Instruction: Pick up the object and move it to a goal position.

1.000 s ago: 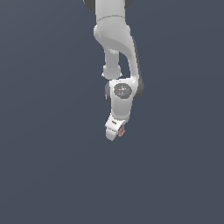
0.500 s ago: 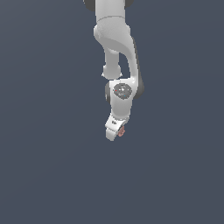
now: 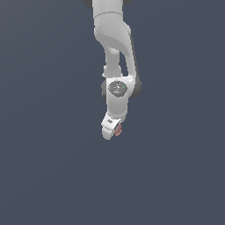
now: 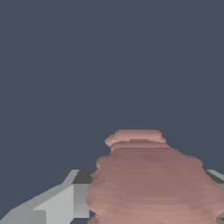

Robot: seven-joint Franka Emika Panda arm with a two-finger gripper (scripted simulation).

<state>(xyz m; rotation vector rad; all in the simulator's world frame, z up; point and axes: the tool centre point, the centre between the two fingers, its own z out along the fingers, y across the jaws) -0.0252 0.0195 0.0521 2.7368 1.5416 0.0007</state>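
The object is a tiny lumpy salmon blob, mostly hidden behind my white gripper in the exterior view. In the wrist view the object fills the space between the grey fingers, which press against its sides. The gripper is shut on the object and holds it up in the air below the arm's wrist. The far finger is almost wholly hidden by the blob.
A plain dark grey-blue background surrounds the arm in both views. No goal marker shows.
The arm and gripper have shifted slightly to the left and a little upward with the object still held. Little else differs.
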